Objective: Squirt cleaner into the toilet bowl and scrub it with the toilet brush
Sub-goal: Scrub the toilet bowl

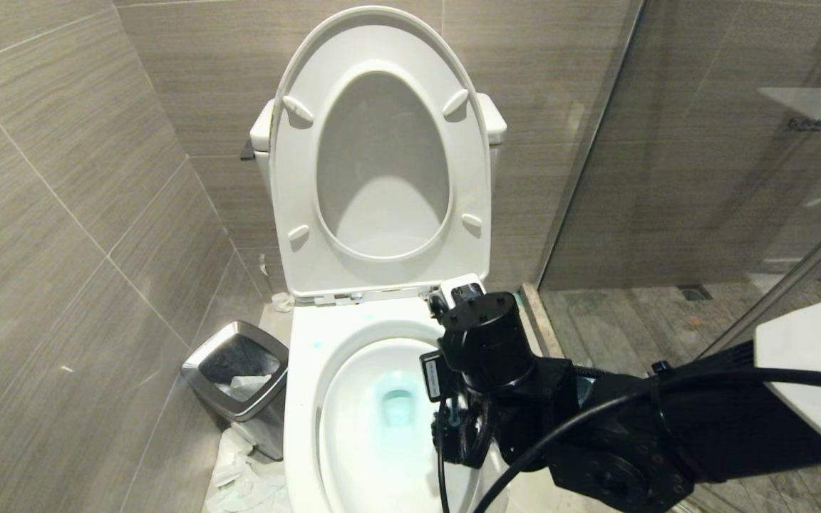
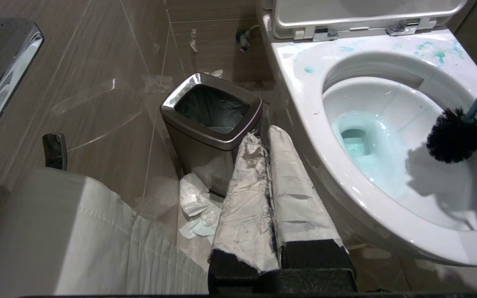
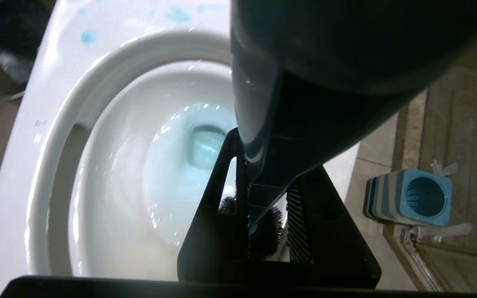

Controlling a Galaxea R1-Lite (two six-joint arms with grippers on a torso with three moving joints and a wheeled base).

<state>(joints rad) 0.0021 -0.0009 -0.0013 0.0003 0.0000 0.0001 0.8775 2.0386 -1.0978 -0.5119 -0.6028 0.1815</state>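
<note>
The right pincer (image 3: 263, 231) is clamped on the brush (image 2: 456, 136) handle. Its bristles hang below, inside the bowl (image 2: 387, 215), ready for scrubbing blue cleaner off.

White toilet bowl (image 1: 303, 399), light-blue water (image 1: 398, 407)

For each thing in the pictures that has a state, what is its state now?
toilet bowl: seat and lid raised, light blue water inside.
toilet brush: held by right end effector, head inside the bowl.
brush holder: empty, on the floor.
waste bin: open, lined.
left end effector: shut, empty, beside the bowl.
</note>
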